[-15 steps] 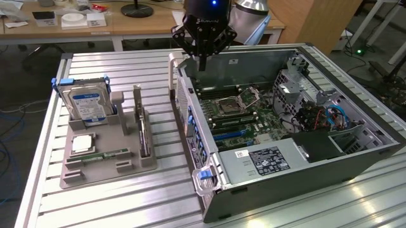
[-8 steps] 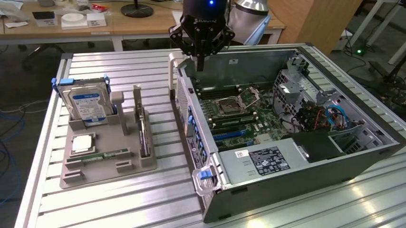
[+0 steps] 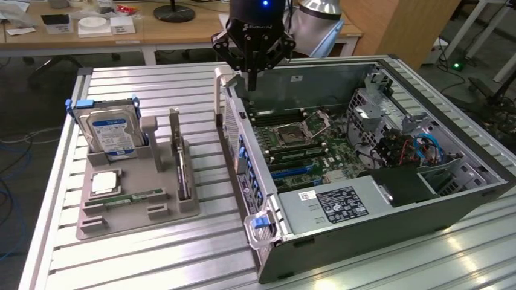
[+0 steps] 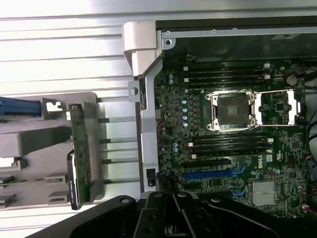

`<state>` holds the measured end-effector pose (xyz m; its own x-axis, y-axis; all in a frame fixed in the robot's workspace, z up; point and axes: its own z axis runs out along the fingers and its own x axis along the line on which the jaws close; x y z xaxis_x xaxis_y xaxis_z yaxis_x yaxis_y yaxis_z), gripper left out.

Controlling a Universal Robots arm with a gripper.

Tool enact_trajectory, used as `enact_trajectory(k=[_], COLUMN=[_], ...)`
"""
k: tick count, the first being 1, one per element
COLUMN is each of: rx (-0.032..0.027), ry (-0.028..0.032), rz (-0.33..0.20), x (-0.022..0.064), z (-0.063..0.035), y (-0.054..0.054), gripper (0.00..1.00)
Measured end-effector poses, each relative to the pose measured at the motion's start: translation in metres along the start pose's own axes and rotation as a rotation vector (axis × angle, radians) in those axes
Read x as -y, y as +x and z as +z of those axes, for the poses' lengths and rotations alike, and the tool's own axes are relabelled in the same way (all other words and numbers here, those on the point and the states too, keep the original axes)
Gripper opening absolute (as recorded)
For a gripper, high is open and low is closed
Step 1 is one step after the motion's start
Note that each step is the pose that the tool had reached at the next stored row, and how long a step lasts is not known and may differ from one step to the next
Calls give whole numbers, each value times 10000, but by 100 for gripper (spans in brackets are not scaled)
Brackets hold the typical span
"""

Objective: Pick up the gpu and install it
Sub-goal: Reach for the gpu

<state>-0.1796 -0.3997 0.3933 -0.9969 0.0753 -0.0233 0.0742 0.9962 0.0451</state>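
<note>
Above the wall of the open case (image 3: 363,238) on the exterior view's left: the gripper (image 3: 250,81) hangs with its claw pressed together and nothing in it.
Gpu (image 3: 182,164): stands on its long edge in a slot of the grey holder (image 3: 141,181), well apart from the gripper (the hard drive (image 3: 113,136) stands in the same holder, further to the exterior view's left).
Step in hand: judged to be the reach toward the card, which is not yet gripped.
Doing it well: spread the claw before descending, come straight down over the top edge, pinch across the thin faces, and lift vertically clear of the slot.
Doubt: which end carries the bracket is too dim to tell, perhaps the far one.
</note>
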Motion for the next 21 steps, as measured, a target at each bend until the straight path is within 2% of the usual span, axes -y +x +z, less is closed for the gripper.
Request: enact_trajectory(k=[21], rx=[0], ry=[0], rz=[0], x=[16], z=[-4], y=[137], gripper=[10])
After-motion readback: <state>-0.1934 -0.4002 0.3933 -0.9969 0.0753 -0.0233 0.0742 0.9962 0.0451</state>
